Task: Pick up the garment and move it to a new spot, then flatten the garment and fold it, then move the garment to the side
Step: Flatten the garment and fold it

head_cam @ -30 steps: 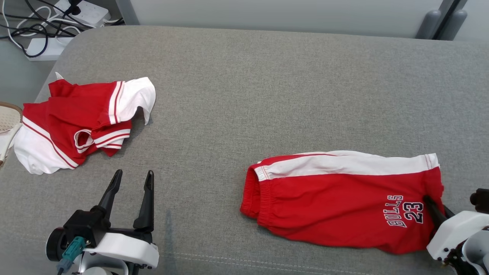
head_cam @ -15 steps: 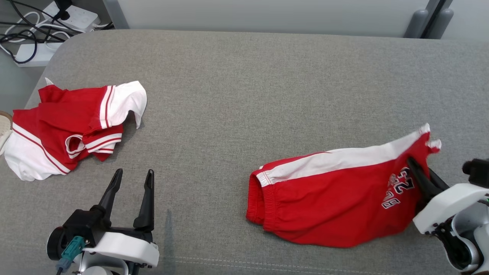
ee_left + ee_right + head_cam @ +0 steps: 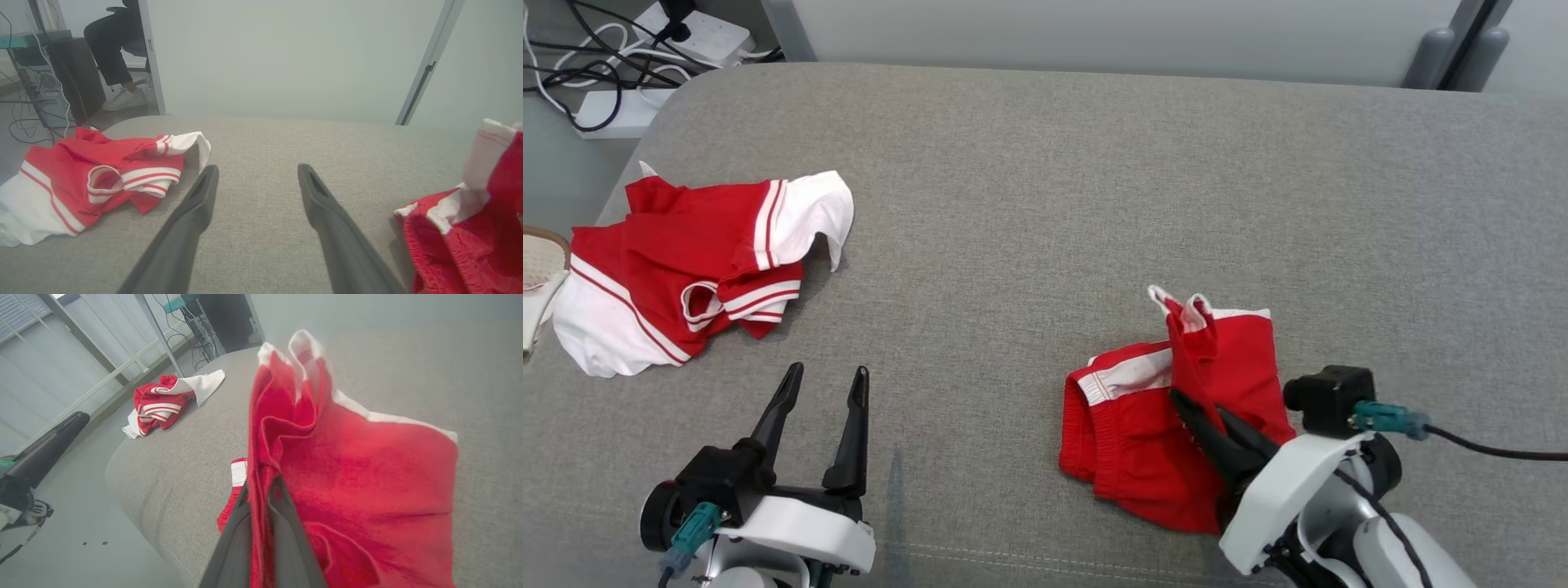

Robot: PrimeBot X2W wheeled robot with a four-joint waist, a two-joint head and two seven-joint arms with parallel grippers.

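Observation:
The garment (image 3: 1127, 445) is a pair of red shorts with a white side stripe, lying at the right front of the grey padded table (image 3: 1045, 188). My right gripper (image 3: 1179, 399) is shut on its leg end and holds that end up, above the waistband half. In the right wrist view the red cloth of the garment (image 3: 359, 465) hangs bunched from my right gripper (image 3: 261, 482). At the front left my left gripper (image 3: 827, 371) stands open above bare table. The left wrist view has my left gripper (image 3: 257, 169) empty, with the garment (image 3: 470, 237) at its right.
A second red and white garment (image 3: 678, 261) lies crumpled at the table's left edge. Power strips and cables (image 3: 613, 106) lie on the floor beyond the far left corner. A seated person's leg and shoe (image 3: 122, 98) show behind the table.
My right gripper has lifted the shorts' leg end and carried it left, doubling the shorts over towards the waistband. The left gripper stays open in place. The head camera shifted slightly.

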